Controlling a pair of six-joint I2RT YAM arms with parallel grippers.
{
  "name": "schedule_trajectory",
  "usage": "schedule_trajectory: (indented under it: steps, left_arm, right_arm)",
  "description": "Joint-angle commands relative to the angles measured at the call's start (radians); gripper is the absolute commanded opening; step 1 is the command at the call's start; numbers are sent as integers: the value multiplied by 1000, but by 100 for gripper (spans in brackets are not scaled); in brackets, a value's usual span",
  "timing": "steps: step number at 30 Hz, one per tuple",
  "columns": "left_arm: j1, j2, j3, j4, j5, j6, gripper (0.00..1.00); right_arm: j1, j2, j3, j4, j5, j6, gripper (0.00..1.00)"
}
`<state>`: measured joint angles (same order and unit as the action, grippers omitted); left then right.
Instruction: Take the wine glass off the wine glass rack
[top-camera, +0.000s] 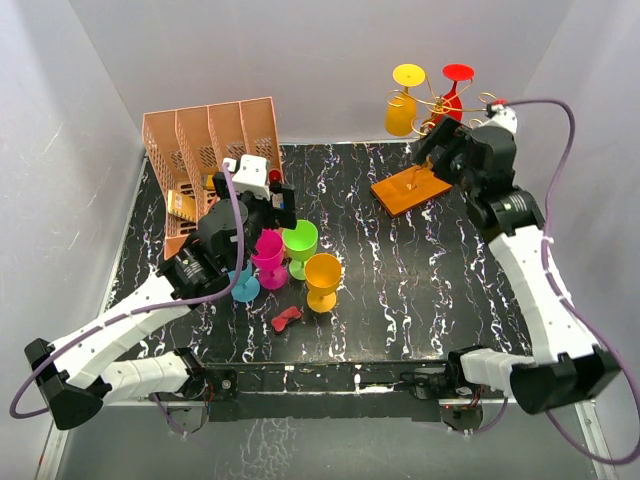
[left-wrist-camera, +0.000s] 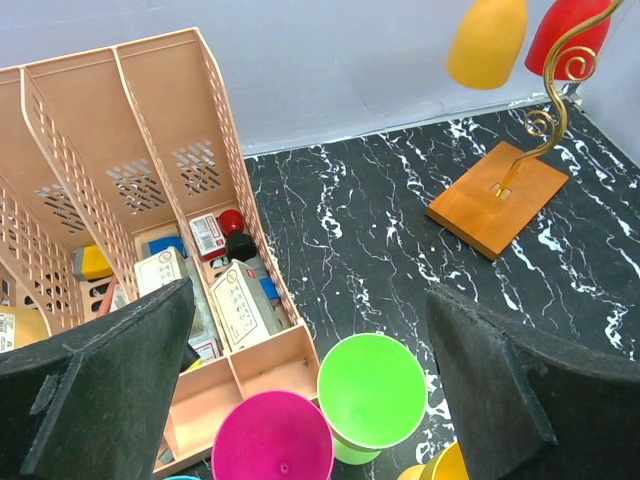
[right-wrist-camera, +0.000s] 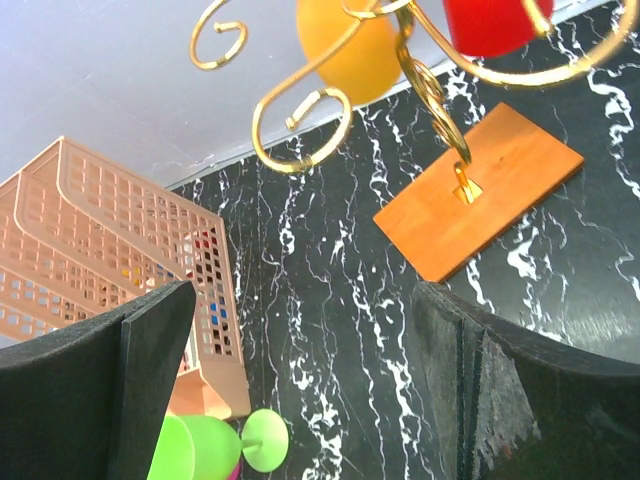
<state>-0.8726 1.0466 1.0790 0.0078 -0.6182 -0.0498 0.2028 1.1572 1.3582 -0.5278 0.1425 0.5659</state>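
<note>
The wine glass rack (top-camera: 412, 186) stands at the back right: gold wire with curled arms on an orange-brown wooden base. A yellow wine glass (top-camera: 401, 107) and a red wine glass (top-camera: 455, 92) hang upside down from it. My right gripper (top-camera: 433, 150) is open and empty, just right of the rack's stem and below the red glass. In the right wrist view the base (right-wrist-camera: 480, 190), yellow glass (right-wrist-camera: 352, 52) and red glass (right-wrist-camera: 488, 22) lie ahead of the open gripper (right-wrist-camera: 300, 300). My left gripper (top-camera: 272, 200) is open and empty over the left of the table; in its wrist view (left-wrist-camera: 310, 295) the rack base (left-wrist-camera: 497, 197) is far right.
Upright glasses stand below the left gripper: pink (top-camera: 268, 255), green (top-camera: 299, 243), orange-yellow (top-camera: 322, 278) and blue (top-camera: 243, 286). A pink slotted file organiser (top-camera: 215, 140) with small items lies at the back left. A small red object (top-camera: 286, 319) lies near the front edge. Grey walls surround the table.
</note>
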Motion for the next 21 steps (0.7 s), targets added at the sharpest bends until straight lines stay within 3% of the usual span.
schedule_trajectory:
  steps: [1,8,21]
  left_arm:
    - [1,2,0,27,-5,14,97]
    - [5,14,-10,36,9,11,97]
    - [93,30,-2,17,124,-68,97]
  right_arm:
    - [3,124,158,21,-39,-34,98]
    - [3,312,353,-93,38,-45,98]
    - [3,455,498,-145,219,-87,98]
